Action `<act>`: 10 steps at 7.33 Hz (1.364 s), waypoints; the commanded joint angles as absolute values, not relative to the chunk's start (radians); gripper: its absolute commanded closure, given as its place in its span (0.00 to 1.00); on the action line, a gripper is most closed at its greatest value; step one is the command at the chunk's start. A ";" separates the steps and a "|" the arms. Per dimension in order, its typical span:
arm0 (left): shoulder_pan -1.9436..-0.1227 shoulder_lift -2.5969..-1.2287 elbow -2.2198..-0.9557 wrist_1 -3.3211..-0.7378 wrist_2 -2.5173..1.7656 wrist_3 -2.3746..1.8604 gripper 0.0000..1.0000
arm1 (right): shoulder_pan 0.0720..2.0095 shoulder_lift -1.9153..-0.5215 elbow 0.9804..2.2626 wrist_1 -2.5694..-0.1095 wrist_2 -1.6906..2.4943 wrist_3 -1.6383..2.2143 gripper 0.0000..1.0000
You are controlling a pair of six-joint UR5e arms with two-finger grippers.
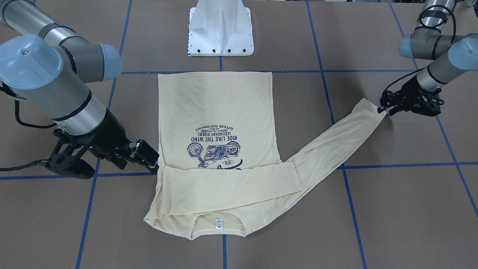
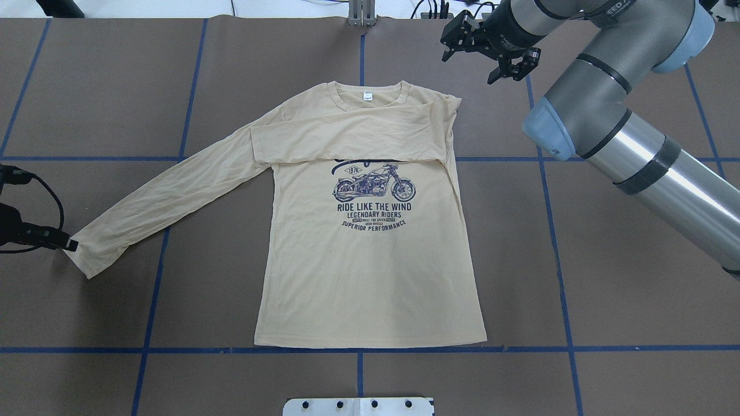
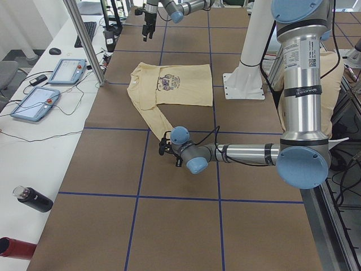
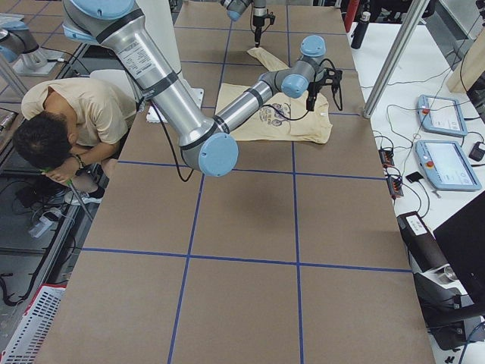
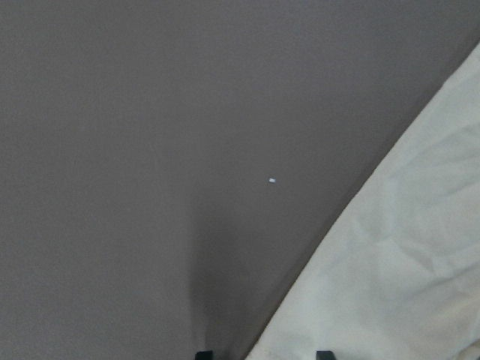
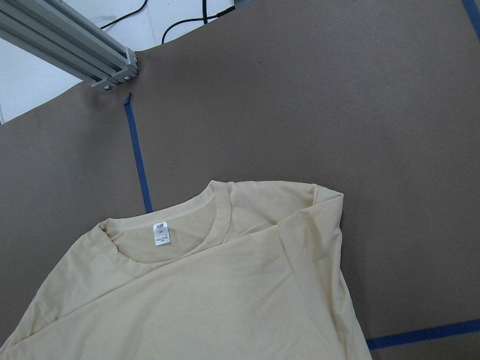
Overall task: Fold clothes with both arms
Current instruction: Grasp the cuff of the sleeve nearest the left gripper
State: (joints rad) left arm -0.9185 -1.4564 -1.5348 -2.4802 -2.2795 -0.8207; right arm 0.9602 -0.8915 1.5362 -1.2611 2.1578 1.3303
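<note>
The cream-yellow long-sleeved T-shirt (image 2: 370, 277) lies flat, print side up, with its white neck label (image 2: 366, 96) at the far collar. One sleeve is folded across the chest (image 1: 231, 186). The other sleeve stretches out toward my left gripper (image 2: 68, 245), which sits low at the cuff (image 1: 373, 108). In the left wrist view its two fingertips stand apart at the bottom edge, with the cloth's edge (image 5: 405, 262) between them. My right gripper (image 2: 468, 68) hangs open and empty above the table, just past the folded shoulder (image 6: 315, 210).
The white pedestal base (image 1: 220, 33) stands beyond the shirt's hem. Blue tape lines (image 2: 358, 349) grid the brown table. An aluminium post (image 6: 82, 45) rises at the far edge. A person (image 4: 68, 121) crouches beside the robot. Tablets (image 3: 34, 101) lie on a side bench.
</note>
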 commanded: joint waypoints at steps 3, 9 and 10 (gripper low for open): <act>-0.914 -1.456 -1.535 -2.479 -2.280 -0.822 0.77 | 0.960 -0.891 1.539 -1.261 2.157 1.335 0.03; -0.922 -1.506 -1.718 -2.464 -2.369 -1.090 1.00 | 1.009 -0.928 1.546 -1.261 2.187 1.318 0.04; -0.920 -1.610 -1.717 -2.427 -2.367 -1.165 1.00 | 1.041 -0.948 1.548 -1.261 2.195 1.304 0.04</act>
